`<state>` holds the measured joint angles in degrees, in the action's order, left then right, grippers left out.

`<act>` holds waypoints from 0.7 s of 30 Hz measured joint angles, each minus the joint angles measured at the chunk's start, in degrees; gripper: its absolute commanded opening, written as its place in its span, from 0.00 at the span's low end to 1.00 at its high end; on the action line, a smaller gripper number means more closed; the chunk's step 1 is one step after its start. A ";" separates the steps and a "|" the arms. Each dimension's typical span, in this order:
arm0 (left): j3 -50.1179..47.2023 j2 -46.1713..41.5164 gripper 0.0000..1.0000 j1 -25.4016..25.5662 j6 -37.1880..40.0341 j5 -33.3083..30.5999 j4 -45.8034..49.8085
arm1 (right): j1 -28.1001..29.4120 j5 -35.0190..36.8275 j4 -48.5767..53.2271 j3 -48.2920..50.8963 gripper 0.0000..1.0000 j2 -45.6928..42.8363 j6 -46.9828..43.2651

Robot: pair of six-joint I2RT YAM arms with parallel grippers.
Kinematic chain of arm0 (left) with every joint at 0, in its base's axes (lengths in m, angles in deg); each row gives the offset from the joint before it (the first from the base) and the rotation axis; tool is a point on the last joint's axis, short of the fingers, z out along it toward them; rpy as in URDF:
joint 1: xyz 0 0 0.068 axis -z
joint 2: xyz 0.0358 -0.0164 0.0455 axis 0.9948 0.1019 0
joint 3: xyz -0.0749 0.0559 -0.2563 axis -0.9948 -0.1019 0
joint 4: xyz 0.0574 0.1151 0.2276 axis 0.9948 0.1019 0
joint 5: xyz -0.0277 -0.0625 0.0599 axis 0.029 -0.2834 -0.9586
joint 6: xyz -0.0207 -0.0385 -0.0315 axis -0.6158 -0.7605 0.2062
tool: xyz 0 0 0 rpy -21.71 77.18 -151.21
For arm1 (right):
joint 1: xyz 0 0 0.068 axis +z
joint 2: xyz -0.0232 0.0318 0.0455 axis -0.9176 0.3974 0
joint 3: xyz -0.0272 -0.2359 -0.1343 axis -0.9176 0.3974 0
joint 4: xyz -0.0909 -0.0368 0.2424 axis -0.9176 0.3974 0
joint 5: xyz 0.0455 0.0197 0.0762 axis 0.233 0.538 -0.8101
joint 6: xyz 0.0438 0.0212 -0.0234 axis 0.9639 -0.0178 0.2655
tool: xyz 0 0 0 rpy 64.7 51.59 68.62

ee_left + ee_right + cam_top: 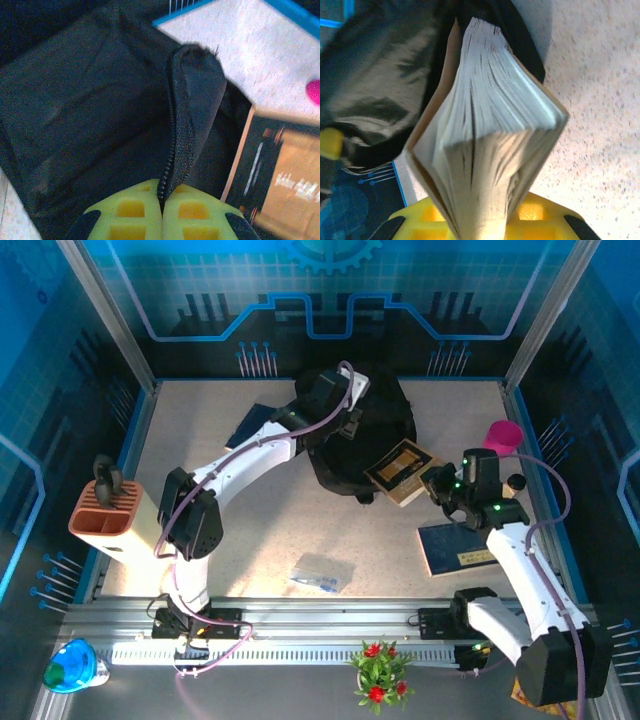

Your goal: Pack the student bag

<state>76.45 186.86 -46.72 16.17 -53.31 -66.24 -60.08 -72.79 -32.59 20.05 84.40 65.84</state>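
Two arms work over a pale speckled tabletop inside a booth of blue circuit-patterned walls, with a metal rail along the near edge.

Around the work area you see:
- an orange-and-cream holder at the left edge
- a blue-green object at the near-left corner
- a pot of red flowers on the near rail
- a clear plastic packet lying near centre
- a dark-blue book flat on the right, partly under the right arm
- a pink cup at the far right
- a second dark-blue book beside the left forearm

The student bag lies at the far centre of the table. The left arm crosses over its left side and hides much of it from above. What you can see of the bag runs roughly from far to near, leaning toward the right. Its open side faces near-right, toward the right arm.

The left gripper has its yellow pads pressed together on the bag's zip edge, which stands up as a raised flap.

The right gripper pinches a brown book, pages fanned, with its far end at the bag's near-right rim.
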 measured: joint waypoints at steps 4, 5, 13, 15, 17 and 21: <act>0.00 0.00 0.00 1.60 0.22 -0.61 -1.97 | 2.58 1.62 -3.02 0.42 0.04 0.28 4.35; 0.00 0.00 0.00 1.81 0.22 -0.61 -2.34 | 2.80 1.81 -4.15 0.42 0.04 0.55 5.22; -2.16 -0.68 0.00 2.62 0.17 -0.55 -6.23 | 5.68 4.85 -11.56 0.50 0.04 2.58 12.87; -2.73 -0.87 0.00 2.67 0.17 -0.52 -7.28 | 6.08 5.57 -13.09 0.52 0.05 3.06 14.71; -3.13 -0.96 0.00 2.78 0.15 -0.37 -7.91 | 6.32 6.43 -14.73 0.55 0.05 3.87 16.00; -4.37 -1.40 0.00 2.95 0.09 0.09 -9.05 | 6.75 7.02 -20.37 1.01 0.04 7.50 18.40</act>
<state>72.07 185.46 -43.77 16.26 -53.22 -75.29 -53.33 -65.78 -52.96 21.06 91.90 84.24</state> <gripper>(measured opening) 0.051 0.166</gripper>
